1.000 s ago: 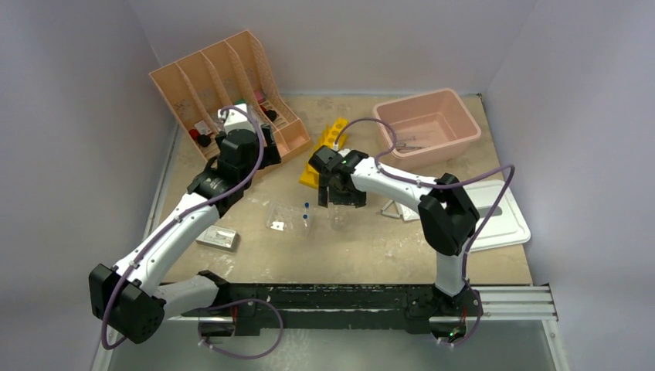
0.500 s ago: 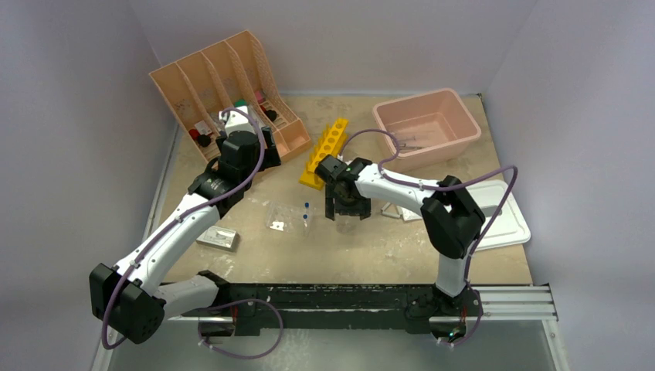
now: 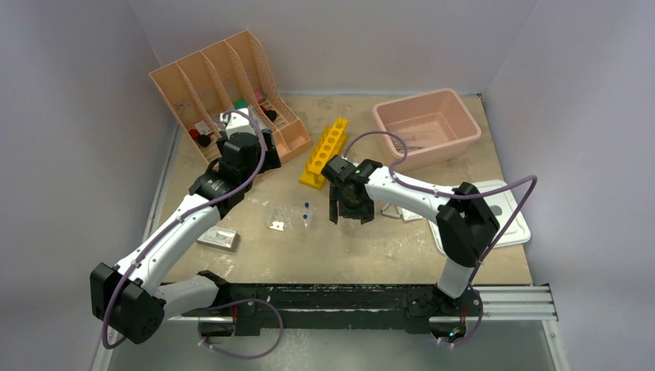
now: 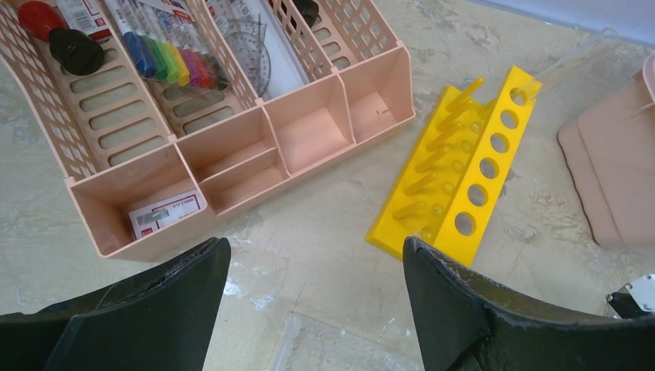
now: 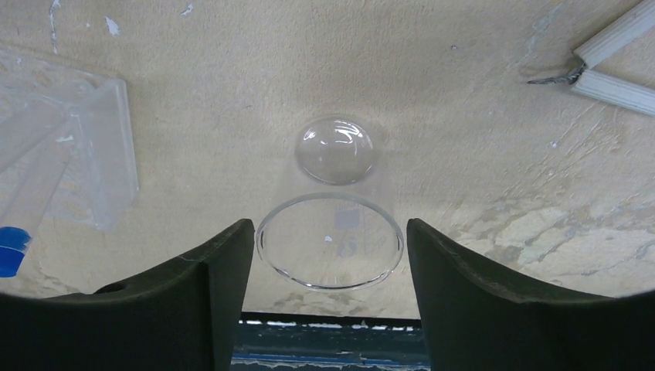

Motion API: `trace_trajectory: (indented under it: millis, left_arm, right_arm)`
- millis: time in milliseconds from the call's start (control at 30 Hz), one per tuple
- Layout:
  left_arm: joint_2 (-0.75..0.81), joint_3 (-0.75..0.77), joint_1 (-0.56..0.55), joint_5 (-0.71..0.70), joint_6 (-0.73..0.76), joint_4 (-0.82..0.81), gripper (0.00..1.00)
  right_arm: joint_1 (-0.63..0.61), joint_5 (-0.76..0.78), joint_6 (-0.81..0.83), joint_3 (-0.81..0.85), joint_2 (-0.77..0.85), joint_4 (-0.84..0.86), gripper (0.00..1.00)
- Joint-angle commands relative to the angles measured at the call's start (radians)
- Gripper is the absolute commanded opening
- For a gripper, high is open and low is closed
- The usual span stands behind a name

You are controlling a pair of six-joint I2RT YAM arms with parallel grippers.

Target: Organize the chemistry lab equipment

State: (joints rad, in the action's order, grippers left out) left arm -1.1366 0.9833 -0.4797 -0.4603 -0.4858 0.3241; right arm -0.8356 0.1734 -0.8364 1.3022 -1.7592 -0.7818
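A small clear glass vessel (image 5: 330,241) stands upright on the table. My right gripper (image 5: 330,232) (image 3: 351,215) hangs over it, open, with a finger close to each side of its rim. A clear bag of blue-tipped pipettes (image 3: 290,216) (image 5: 69,147) lies just to its left and the white wire triangle (image 3: 394,210) (image 5: 614,69) to its right. A silver blister sheet (image 3: 218,237) lies at the near left. My left gripper (image 4: 315,243) (image 3: 261,154) is open and empty, above the table in front of the organizer.
The peach slotted organizer (image 3: 224,85) (image 4: 309,139) holds markers and small items at the back left. A yellow tube rack (image 3: 324,151) (image 4: 463,166) lies mid-table. The pink tub (image 3: 426,124) stands at the back right, its white lid (image 3: 502,216) on the right.
My right gripper has moved toward the near side and to the right, to a place over the clear vessel, and its jaws have narrowed. The left arm has stayed still.
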Motion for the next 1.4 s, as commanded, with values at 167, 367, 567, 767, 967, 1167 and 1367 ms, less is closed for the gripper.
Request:
trace_trajectory:
  millis: [167,367,567,767,967,1167,1367]
  left_arm:
    - [0.026,-0.001,0.006,0.002,0.006,-0.029,0.82]
    - [0.04,-0.006,0.006,-0.005,0.003,-0.028,0.82]
    - [0.053,-0.006,0.006,-0.012,0.003,-0.031,0.82]
    - [0.07,-0.014,0.006,-0.004,-0.003,-0.057,0.82]
    - [0.073,0.005,0.006,-0.006,-0.004,-0.083,0.82]
    - [0.068,0.002,0.006,-0.026,-0.021,-0.103,0.82]
    - [0.049,0.004,0.007,-0.044,-0.072,-0.105,0.82]
  right_arm:
    - [-0.003,-0.004,-0.003,0.001,-0.001,-0.046,0.7]
    - [-0.003,0.063,-0.004,0.036,-0.019,-0.057,0.58]
    - [-0.002,0.15,0.066,0.126,0.017,-0.084,0.51]
    - [0.07,0.217,0.207,0.303,0.071,-0.072,0.49]
    - [0.293,0.169,0.366,0.483,0.108,-0.044,0.49]
    - [0.518,0.087,0.497,0.664,0.004,-0.181,0.49]
    - [0.64,0.008,0.537,0.698,-0.057,-0.202,0.49]
